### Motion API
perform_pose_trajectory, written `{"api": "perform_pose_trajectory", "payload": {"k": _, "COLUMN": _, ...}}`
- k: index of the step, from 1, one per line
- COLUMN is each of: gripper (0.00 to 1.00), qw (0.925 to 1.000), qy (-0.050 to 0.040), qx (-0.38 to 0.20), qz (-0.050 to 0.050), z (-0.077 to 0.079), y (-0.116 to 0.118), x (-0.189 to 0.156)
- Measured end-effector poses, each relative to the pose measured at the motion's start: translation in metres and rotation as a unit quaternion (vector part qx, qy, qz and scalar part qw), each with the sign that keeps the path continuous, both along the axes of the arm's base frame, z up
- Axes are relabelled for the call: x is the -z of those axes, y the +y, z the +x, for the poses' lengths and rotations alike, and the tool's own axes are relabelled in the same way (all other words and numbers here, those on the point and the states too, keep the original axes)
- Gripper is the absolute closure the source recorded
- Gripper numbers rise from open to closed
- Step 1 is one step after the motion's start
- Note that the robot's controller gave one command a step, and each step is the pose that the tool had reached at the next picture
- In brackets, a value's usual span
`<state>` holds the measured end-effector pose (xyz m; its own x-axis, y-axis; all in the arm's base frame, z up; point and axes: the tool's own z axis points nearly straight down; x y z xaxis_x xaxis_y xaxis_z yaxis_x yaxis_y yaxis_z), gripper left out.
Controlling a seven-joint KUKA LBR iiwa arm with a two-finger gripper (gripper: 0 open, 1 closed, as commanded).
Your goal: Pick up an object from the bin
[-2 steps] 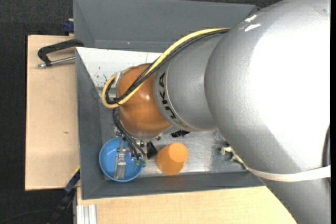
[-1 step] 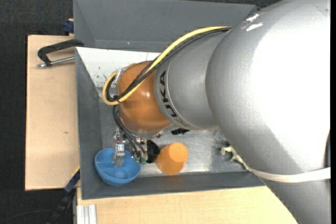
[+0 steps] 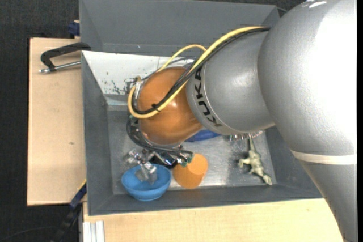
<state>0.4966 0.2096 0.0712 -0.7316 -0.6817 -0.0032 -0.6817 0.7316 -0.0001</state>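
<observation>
My gripper (image 3: pixel 144 166) hangs below the orange wrist cover at the bin's front left, its metal tip reaching down into a blue bowl (image 3: pixel 148 185). The bowl sits upright against the front wall. Just right of it, an orange cup (image 3: pixel 191 172) lies on its side, close to the gripper's body. Nothing shows as held.
A pale green toy figure (image 3: pixel 255 166) lies at the front right of the bin floor. The edge of a blue flat thing (image 3: pixel 202 135) peeks out under the arm near the middle. The big arm covers the bin's right and back parts.
</observation>
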Motion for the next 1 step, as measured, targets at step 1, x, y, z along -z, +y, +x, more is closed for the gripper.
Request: {"api": "perform_pose_trajectory", "payload": {"k": 1, "gripper": 1.00, "qw": 1.0000, "qy": -0.0060, "qx": 0.002, "qz": 0.003, "z": 0.0103, "y": 0.0184, "x": -0.2100}}
